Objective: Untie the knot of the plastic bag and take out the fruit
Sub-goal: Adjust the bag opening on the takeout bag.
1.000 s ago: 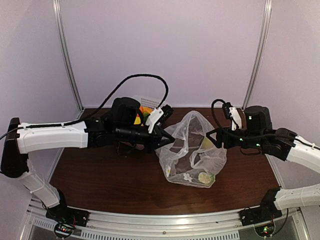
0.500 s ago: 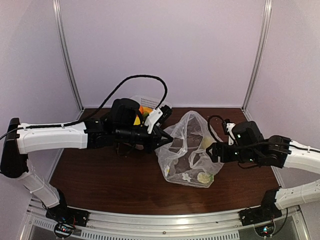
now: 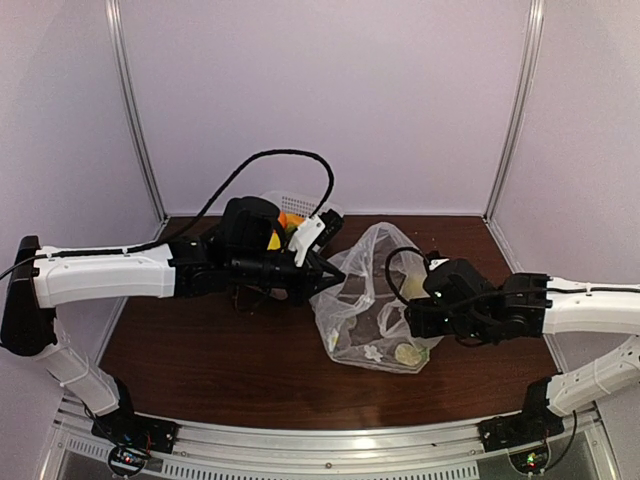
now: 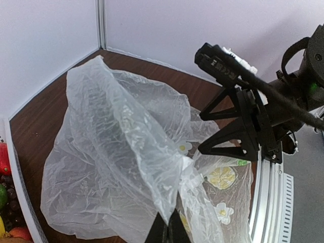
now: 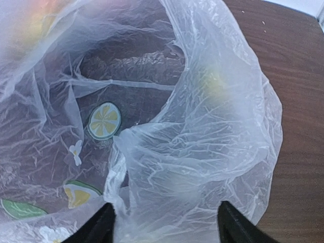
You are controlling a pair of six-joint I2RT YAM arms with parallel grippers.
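My left end effector (image 4: 167,229) is pressed together on a fold of the bag (image 4: 116,152), pinching the film at its 9 o'clock edge and holding it lifted. My right end effector (image 5: 164,225) is spread wide at the bag's 3 o'clock side, with crinkled film bulging between its fingers (image 5: 104,225). The bag stands slack mid-bench, clear, printed with lime slices and white flowers. A yellow-green fruit (image 5: 212,81) shows dimly through it. A white basket (image 3: 305,205) sits at the bag's 11 o'clock. The bench (image 3: 200,360) is dark wood, the walls (image 3: 330,100) pale.
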